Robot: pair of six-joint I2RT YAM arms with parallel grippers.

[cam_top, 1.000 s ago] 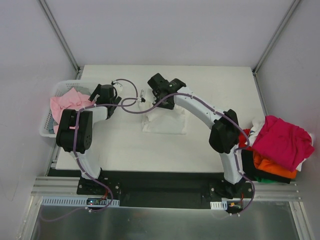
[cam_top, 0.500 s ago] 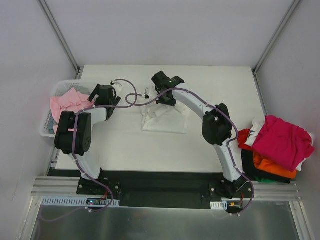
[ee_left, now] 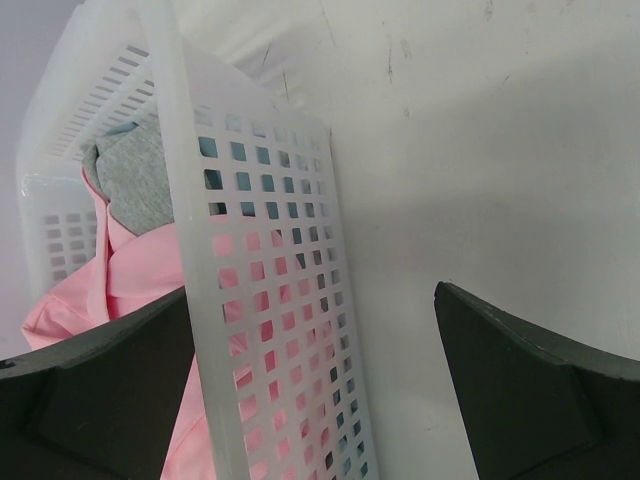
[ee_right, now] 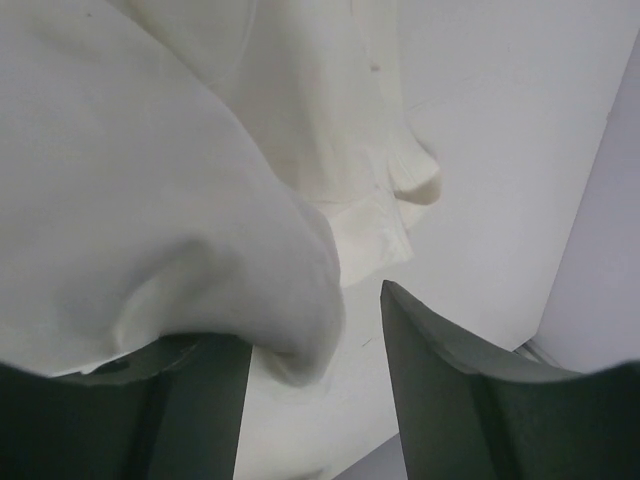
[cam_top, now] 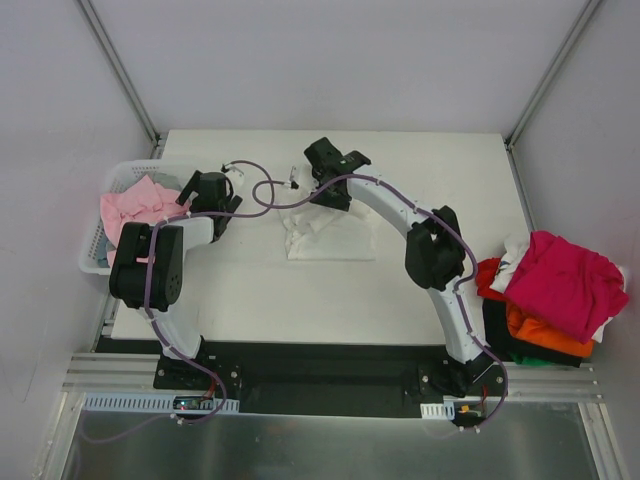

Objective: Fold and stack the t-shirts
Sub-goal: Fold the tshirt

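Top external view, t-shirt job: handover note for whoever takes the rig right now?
Left gripper: open, empty, above the wall of the basket.
Right gripper: jaws apart around a fold of the white t-shirt, not pinching it.
White t-shirt: mid-table, partly folded.
Done: pile at the table's right edge, magenta t-shirt on top, orange t-shirt and dark t-shirt beneath.
Left: finish and stack the white one; pink t-shirt lies in the basket.

soft matt white cloth t-shirt (ee_right: 150, 180), glossy perforated plastic basket (ee_left: 185, 180), matt scuffed table (ee_left: 480, 150)
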